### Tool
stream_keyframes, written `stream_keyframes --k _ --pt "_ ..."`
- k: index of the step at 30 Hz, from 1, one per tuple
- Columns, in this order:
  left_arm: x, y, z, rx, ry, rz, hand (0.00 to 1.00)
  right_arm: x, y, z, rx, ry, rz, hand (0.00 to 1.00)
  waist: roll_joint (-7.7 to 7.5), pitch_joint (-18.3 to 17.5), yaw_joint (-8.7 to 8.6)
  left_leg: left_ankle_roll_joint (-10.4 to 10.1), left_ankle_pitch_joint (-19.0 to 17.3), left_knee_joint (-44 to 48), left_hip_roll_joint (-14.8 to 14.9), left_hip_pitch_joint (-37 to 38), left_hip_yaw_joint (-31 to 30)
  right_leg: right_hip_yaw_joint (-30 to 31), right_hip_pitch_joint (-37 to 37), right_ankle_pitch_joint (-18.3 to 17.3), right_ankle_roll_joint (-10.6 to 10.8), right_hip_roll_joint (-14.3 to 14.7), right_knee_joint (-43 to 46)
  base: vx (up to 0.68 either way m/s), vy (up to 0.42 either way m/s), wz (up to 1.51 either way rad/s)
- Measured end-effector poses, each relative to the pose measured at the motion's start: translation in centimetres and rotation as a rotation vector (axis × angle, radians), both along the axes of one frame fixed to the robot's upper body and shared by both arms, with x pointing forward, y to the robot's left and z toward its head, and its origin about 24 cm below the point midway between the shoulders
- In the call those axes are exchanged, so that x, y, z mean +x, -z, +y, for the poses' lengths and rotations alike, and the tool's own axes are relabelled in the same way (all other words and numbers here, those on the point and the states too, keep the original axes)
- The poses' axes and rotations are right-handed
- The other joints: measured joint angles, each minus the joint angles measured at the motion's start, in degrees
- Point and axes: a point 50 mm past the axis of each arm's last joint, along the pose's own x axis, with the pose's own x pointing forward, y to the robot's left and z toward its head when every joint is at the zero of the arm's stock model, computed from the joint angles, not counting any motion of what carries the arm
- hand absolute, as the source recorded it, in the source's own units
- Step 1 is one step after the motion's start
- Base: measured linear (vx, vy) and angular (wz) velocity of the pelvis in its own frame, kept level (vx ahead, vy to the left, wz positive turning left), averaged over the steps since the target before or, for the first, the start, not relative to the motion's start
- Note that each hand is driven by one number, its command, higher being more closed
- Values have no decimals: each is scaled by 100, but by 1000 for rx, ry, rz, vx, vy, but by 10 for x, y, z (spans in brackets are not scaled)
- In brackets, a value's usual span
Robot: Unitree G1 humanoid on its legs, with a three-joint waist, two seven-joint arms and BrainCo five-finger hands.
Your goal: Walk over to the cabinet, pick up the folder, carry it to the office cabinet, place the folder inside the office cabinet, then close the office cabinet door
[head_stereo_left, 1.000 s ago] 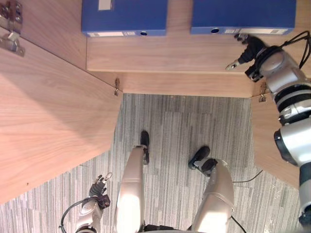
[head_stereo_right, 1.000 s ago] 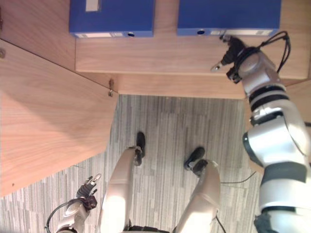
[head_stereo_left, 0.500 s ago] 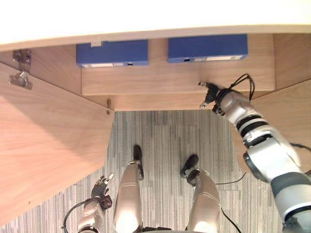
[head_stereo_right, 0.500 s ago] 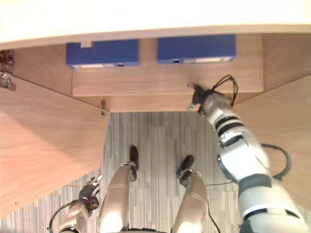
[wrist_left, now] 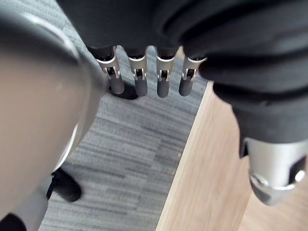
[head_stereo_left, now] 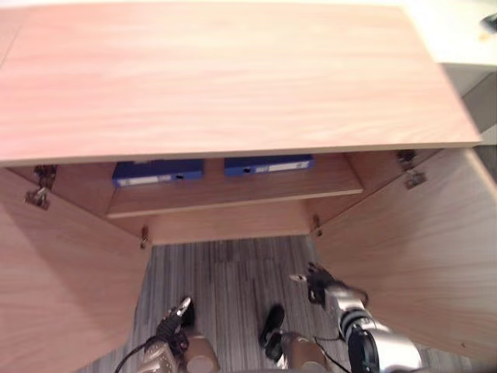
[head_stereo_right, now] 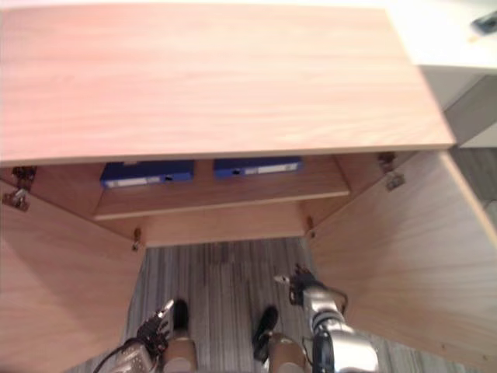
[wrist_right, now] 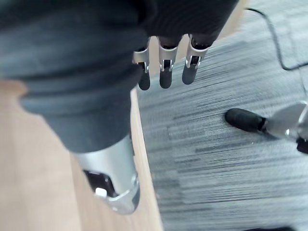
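Faces the office cabinet (head_stereo_left: pixel 233 78) with the left door (head_stereo_left: pixel 54 295) and the right door (head_stereo_left: pixel 411 256) both swung wide, flanking the opening. Finds the left blue folder (head_stereo_left: pixel 158 172) and the right blue folder (head_stereo_left: pixel 269 165) lying flat side by side on the shelf (head_stereo_left: pixel 233 196), a gap between them, spines toward the opening, backs tucked under the overhanging wooden top. Holds neither. Hangs the left hand (head_stereo_left: pixel 177 317) low over the striped grey carpet (head_stereo_left: pixel 225 268), near the left door's edge, fingers (wrist_left: pixel 139 82) straight and released, grasping nothing. Carries the right hand (head_stereo_left: pixel 314 281) low beside the right door's edge, well short of the shelf, fingers (wrist_right: pixel 165 77) likewise straight and empty. Shows metal hinges (head_stereo_left: pixel 37 190) at the doors' upper inner corners.
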Motion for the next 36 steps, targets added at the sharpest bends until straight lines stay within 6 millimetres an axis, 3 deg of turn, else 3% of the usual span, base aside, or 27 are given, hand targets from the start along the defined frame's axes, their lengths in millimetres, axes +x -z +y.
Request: stream_keyframes --k 1,4,6,12,16,20,22,24,26,27,29,32,36 --pt "-5 3 -5 -30 11 11 0 -27 13 -5 51 134 52 0 1 -155 -23 -5 -5 -105 -13 203 107 87 146 48 13 29 -140 37 25 -25" --pt "-16 7 -9 -53 21 35 0 -80 34 -1 125 330 178 0 22 -394 -133 -58 -122 -207 -60 621 389 389 351 129 66 55 -329 -3 61 -48" --pt "-18 8 -13 -60 28 43 0 -99 39 1 148 409 217 0 42 -508 -166 -58 -238 -188 -144 717 501 588 379 239 102 37 -451 -61 75 -50" --pt "-21 11 -20 -5 99 85 0 -111 41 -5 146 503 211 0 134 -585 -259 94 -486 -137 -555 1088 483 866 675 458 198 -245 -702 -53 106 -18" --pt "-24 11 -21 47 146 97 0 -109 39 -9 124 482 190 0 187 -601 -263 358 -726 148 -922 1101 487 1185 642 596 353 -565 -605 24 165 -32" --pt "-29 12 -19 76 154 101 0 -105 37 -9 99 453 164 0 103 -493 -226 565 -1005 235 -1242 1564 828 1551 555 580 366 -873 -235 10 146 -59" --pt "-30 12 -19 79 156 99 0 -103 35 -11 104 479 149 0 130 -472 -228 639 -1071 287 -1279 1599 1030 1209 445 471 226 -1017 -44 -68 89 -51" --pt "-32 12 -20 78 149 103 0 -102 33 -17 98 538 115 0 156 -423 -256 701 -1108 323 -1330 1646 1275 -249 475 258 -76 -1586 352 -54 86 -54" --pt "-41 14 -15 84 132 126 0 -104 33 -20 101 566 103 0 155 -390 -225 665 -1134 314 -1269 1786 1581 -1029 571 316 -187 -1800 509 17 20 -77" --pt "-41 13 -12 90 128 126 0 -107 33 -21 102 586 109 0 93 -368 -219 612 -1166 340 -1253 1830 1644 -1266 575 438 -297 -1825 544 17 -38 -62" --pt "-41 14 -13 91 138 129 0 -112 34 -26 103 637 112 0 73 -353 -212 551 -1175 333 -1181 1922 1769 -1411 552 538 -222 -1774 554 29 -60 -46" --pt "-41 14 -14 93 164 132 0 -120 34 -36 79 659 137 0 109 -338 -267 474 -1206 321 -1010 1926 1763 -1389 517 519 -143 -1473 339 27 -82 -30" --pt "-40 13 -10 104 135 134 0 -118 35 -35 91 667 147 0 114 -328 -243 373 -1223 348 -768 2021 1780 -1178 584 699 -153 -970 -120 21 -87 -45"
